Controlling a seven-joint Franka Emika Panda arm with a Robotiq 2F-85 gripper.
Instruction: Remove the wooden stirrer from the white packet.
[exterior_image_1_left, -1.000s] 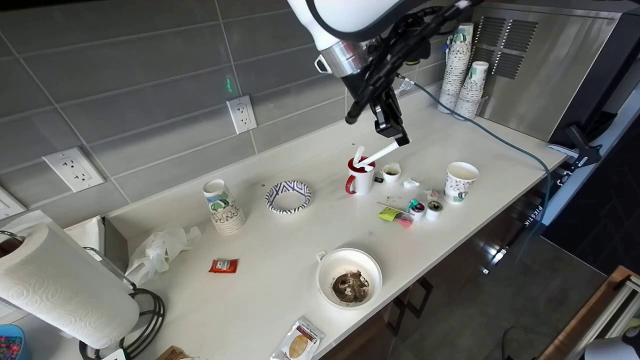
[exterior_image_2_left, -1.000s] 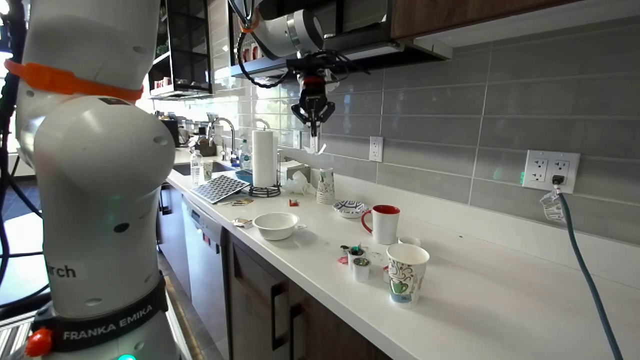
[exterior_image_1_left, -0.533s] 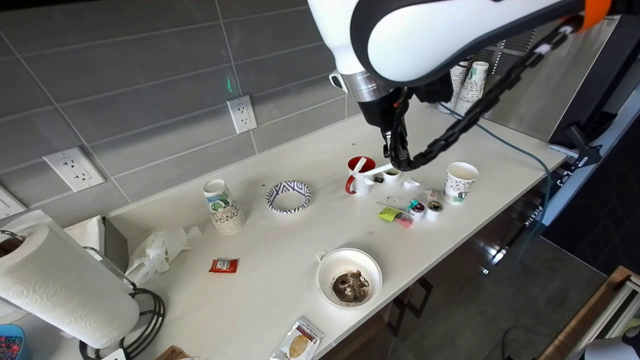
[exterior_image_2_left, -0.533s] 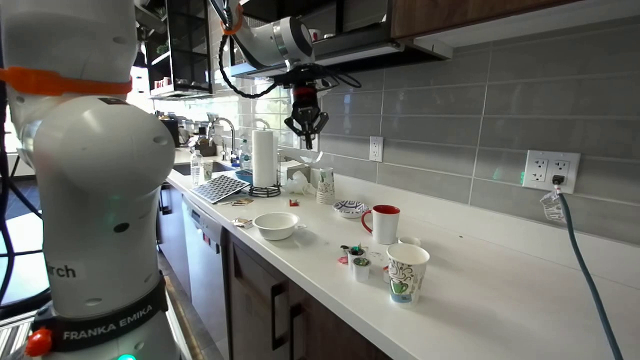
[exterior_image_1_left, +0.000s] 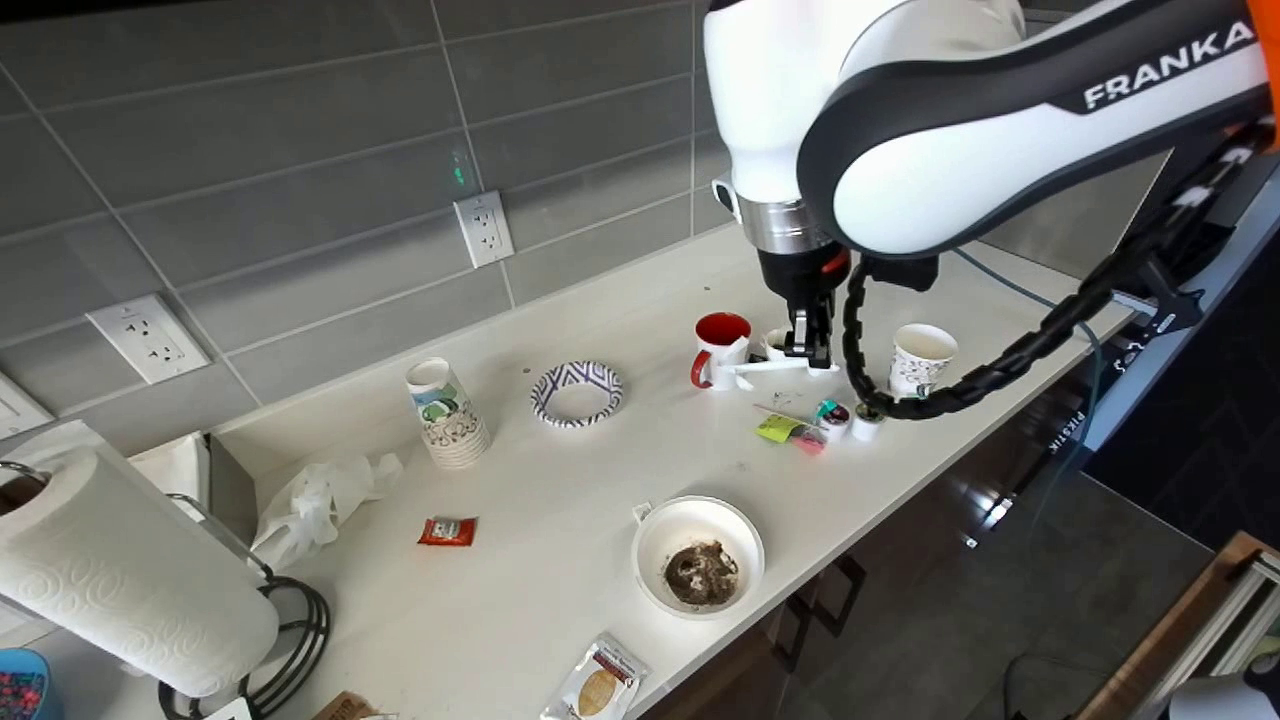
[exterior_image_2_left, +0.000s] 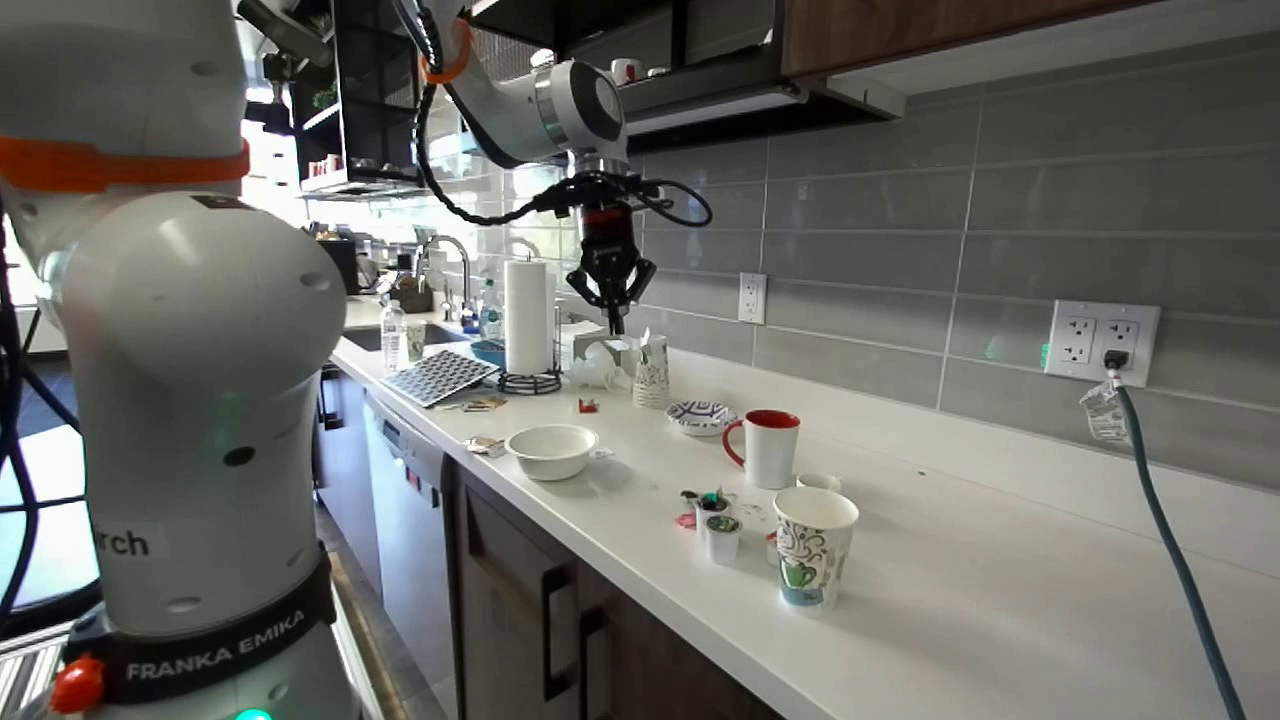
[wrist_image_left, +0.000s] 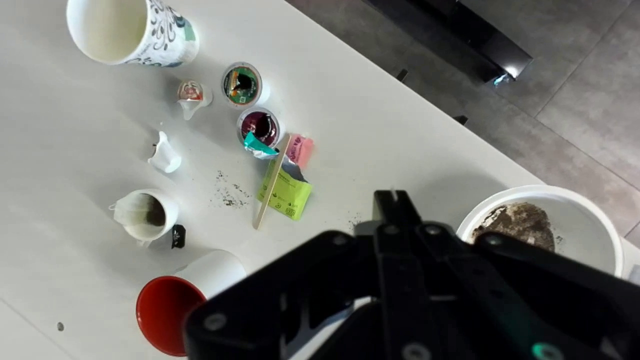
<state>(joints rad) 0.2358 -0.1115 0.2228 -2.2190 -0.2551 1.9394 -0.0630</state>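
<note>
My gripper (exterior_image_1_left: 812, 358) hangs above the counter, fingers together, shut on the white packet (exterior_image_1_left: 768, 366). In that exterior view the slim paper sleeve sticks out sideways from the fingertips, its free end split into loose flaps. Seen from the wrist, only a thin white sliver shows between the fingertips of the gripper (wrist_image_left: 395, 196). What the sleeve holds inside is hidden. A pale wooden stirrer (wrist_image_left: 272, 182) lies on the counter across a green sachet, away from the fingers. The gripper (exterior_image_2_left: 616, 328) is well above the countertop in an exterior view too.
A red-lined mug (exterior_image_1_left: 722, 327) stands behind the packet. Nearby are opened pods (wrist_image_left: 242, 85), a small white cup (wrist_image_left: 145, 215) and a paper cup (exterior_image_2_left: 812, 560). A white bowl (exterior_image_1_left: 735, 528) with dark grounds sits by the front edge. A patterned bowl (exterior_image_1_left: 545, 400) lies near the wall.
The arm has lowered the gripper toward the counter. The packet has come down with it, from over the mug's mouth to across its side in an exterior view, still gripped.
</note>
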